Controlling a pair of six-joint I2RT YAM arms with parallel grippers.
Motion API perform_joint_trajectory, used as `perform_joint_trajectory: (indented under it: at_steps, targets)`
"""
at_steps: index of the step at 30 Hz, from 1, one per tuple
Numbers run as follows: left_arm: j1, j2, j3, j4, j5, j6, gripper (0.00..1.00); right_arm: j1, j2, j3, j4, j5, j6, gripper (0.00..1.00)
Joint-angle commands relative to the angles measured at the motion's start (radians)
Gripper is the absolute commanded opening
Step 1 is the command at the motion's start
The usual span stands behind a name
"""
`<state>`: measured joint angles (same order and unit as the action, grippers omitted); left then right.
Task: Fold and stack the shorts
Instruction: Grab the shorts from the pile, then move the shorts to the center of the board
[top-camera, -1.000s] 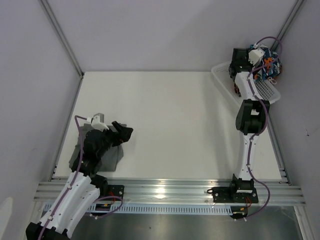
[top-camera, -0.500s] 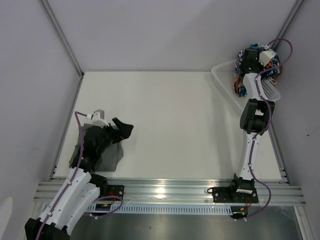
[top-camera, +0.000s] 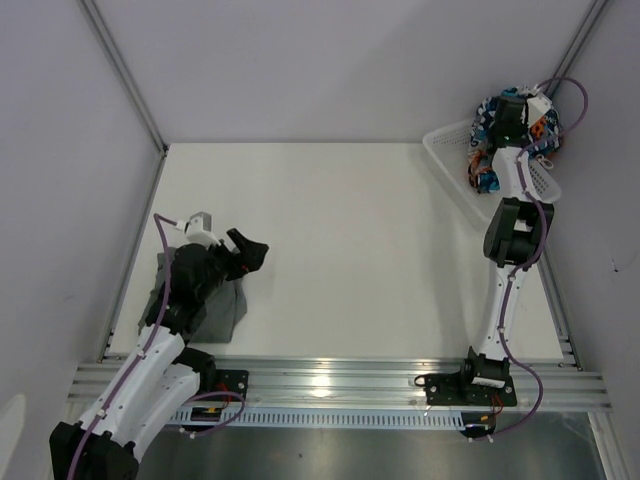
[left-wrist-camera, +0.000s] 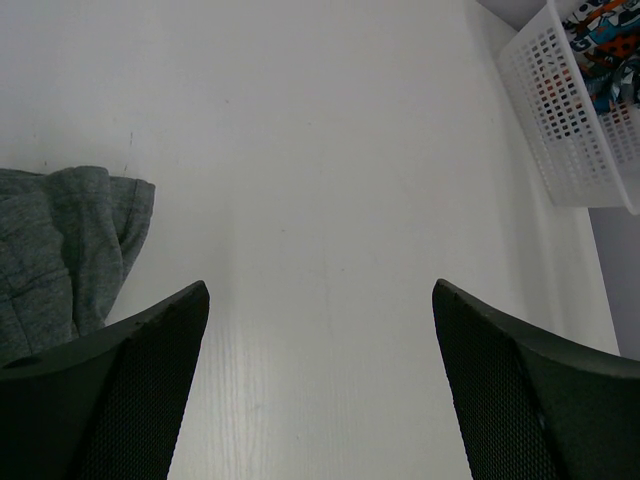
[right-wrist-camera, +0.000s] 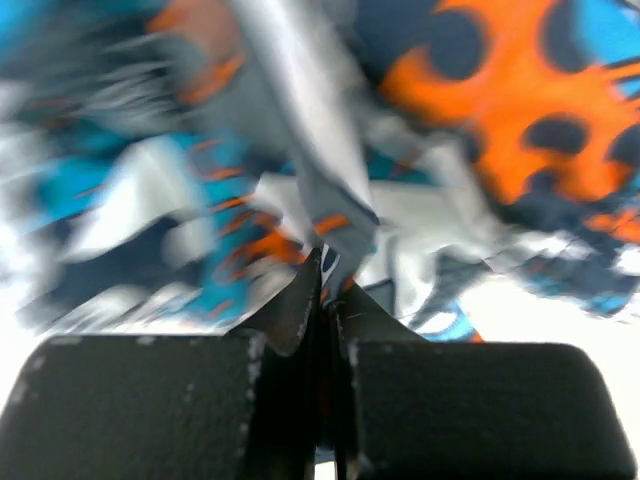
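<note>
My left gripper hangs wide open, empty, beside the plain dark grey cloth shorts at the near-left of the table. Far right, my right gripper is clamped on a thin fold of the blue-orange patterned cloth shorts in the white plastic mesh basket. Skinny pinch: could slip, or snag and tip the basket.

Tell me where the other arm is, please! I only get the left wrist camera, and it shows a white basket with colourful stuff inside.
Observer: The right gripper is up over that white basket, at the far right corner of the table.
Operator: Is it grabbing the colourful stuff?
Observer: Yes. The right wrist camera shows its jaws shut, pinching a fold of the patterned shorts.
Operator: And my grey cloth?
Observer: From above, the grey shorts lie near the table's near left edge, partly under the left arm.
</note>
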<state>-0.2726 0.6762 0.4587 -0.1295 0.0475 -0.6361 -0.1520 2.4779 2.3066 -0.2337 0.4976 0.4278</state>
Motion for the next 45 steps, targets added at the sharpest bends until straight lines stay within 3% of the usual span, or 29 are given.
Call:
perform_joint_trajectory:
  at_steps: [1, 4, 5, 8, 11, 16, 18, 24, 28, 31, 32, 34, 35, 39, 45]
  targets:
    - [-0.002, -0.036, 0.038, 0.013, -0.006, 0.016, 0.94, 0.015, -0.261, -0.018, 0.15, -0.321, 0.002, 0.0]
    - [-0.002, -0.078, 0.028, -0.002, 0.002, 0.016, 0.94, 0.026, -0.417, -0.019, 0.184, -0.555, 0.035, 0.0]
    - [0.0, -0.086, 0.029, -0.013, 0.003, 0.022, 0.94, 0.04, -0.46, -0.021, 0.197, -0.705, 0.057, 0.0]
    - [-0.002, -0.105, 0.057, -0.048, 0.008, 0.036, 0.94, 0.11, -0.643, -0.033, 0.208, -0.884, 0.046, 0.0]
    - [0.0, -0.13, 0.075, -0.081, 0.008, 0.042, 0.94, 0.187, -0.831, -0.093, 0.183, -0.922, 0.0, 0.0]
    - [-0.002, -0.179, 0.075, -0.097, 0.011, 0.032, 0.94, 0.22, -1.081, -0.283, 0.223, -1.115, 0.132, 0.0]
    - [-0.002, -0.194, 0.077, -0.105, 0.012, 0.029, 0.94, 0.229, -1.132, -0.367, 0.199, -1.189, 0.147, 0.0]
    - [-0.004, -0.219, 0.103, -0.137, -0.012, 0.033, 0.94, 0.244, -1.267, -0.649, 0.085, -1.194, 0.163, 0.0]
    - [-0.002, -0.228, 0.147, -0.186, -0.041, 0.038, 0.94, 0.278, -1.228, -0.737, -0.034, -1.147, 0.16, 0.0]
    - [-0.002, -0.233, 0.19, -0.217, -0.077, 0.041, 0.94, 0.353, -1.078, -0.727, -0.171, -1.136, 0.086, 0.16]
    - [-0.004, -0.228, 0.195, -0.22, -0.087, 0.041, 0.95, 0.376, -1.041, -0.716, -0.209, -1.104, 0.019, 0.55]
    - [-0.002, -0.202, 0.215, -0.235, -0.092, 0.039, 0.95, 0.41, -0.956, -0.684, -0.343, -0.994, -0.047, 0.86]
    - [-0.002, -0.19, 0.218, -0.242, -0.092, 0.039, 0.95, 0.42, -0.95, -0.696, -0.361, -0.844, -0.057, 0.99]
    - [-0.002, -0.141, 0.233, -0.256, -0.081, 0.032, 0.95, 0.361, -0.991, -0.811, -0.306, -0.632, -0.05, 0.96]
    - [-0.002, -0.141, 0.227, -0.246, -0.08, 0.038, 0.95, 0.307, -0.881, -0.791, -0.331, -0.27, -0.115, 0.89]
